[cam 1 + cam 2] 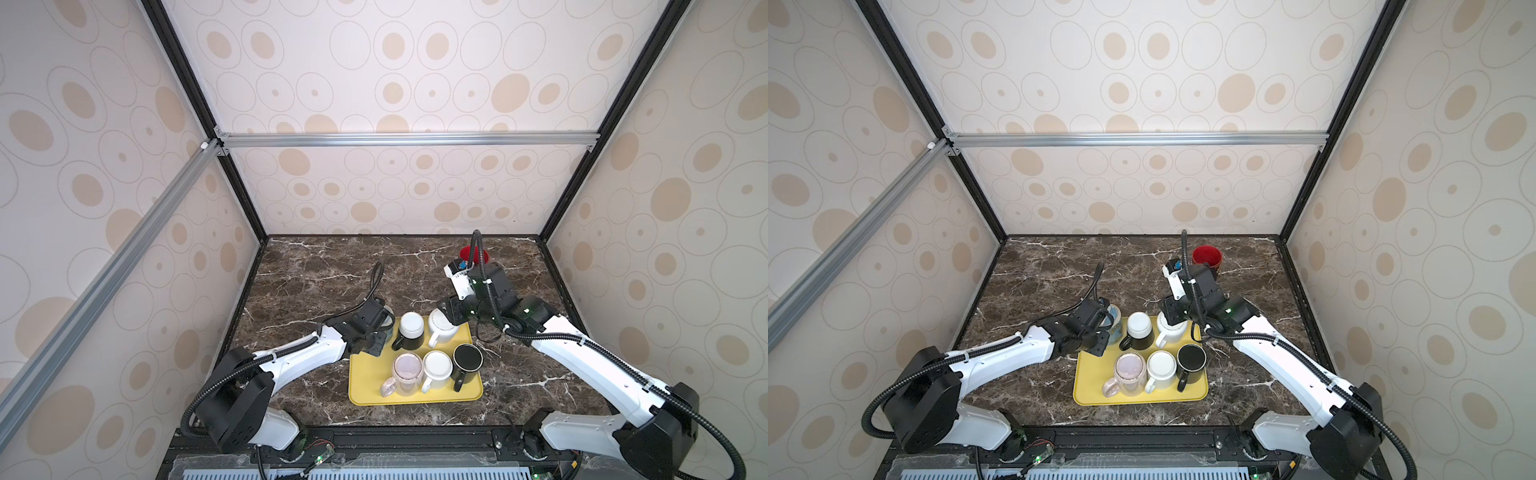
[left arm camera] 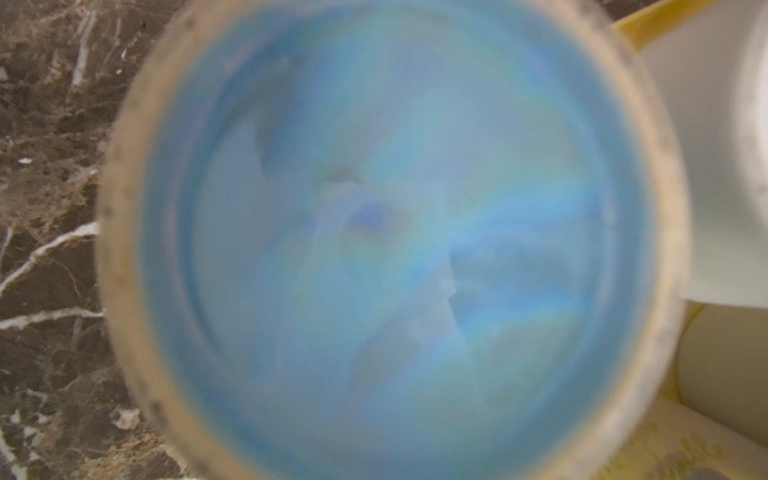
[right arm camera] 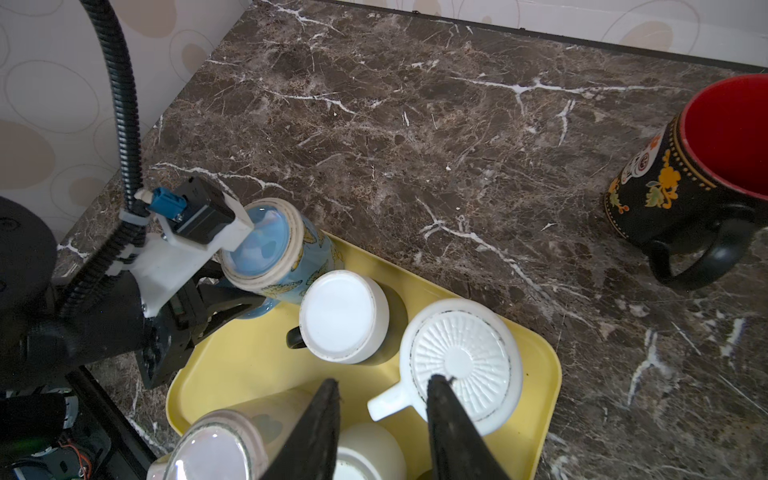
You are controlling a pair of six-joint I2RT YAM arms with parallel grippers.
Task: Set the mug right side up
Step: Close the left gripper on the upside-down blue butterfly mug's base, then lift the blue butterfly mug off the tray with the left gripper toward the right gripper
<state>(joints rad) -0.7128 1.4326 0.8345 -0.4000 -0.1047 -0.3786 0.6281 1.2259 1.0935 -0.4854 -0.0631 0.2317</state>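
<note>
A blue mug with yellow flowers (image 3: 286,249) is upside down at the far left corner of the yellow tray (image 3: 245,361), its beige-ringed blue base up. That base (image 2: 395,249) fills the left wrist view, blurred. My left gripper (image 3: 249,301) has its black fingers shut on the mug's blue handle low at its side. In both top views the gripper body (image 1: 368,328) hides most of the mug (image 1: 1115,322). My right gripper (image 3: 382,380) is open and empty, hovering over the handle of a white ribbed mug (image 3: 461,357).
On the tray (image 1: 415,399) several other mugs stand base up: a black one with a white base (image 1: 410,330), the white ribbed one (image 1: 442,328), pinkish (image 1: 407,372), white (image 1: 436,368) and black (image 1: 467,359). A black mug with a red inside (image 3: 706,166) stands upright at the back right.
</note>
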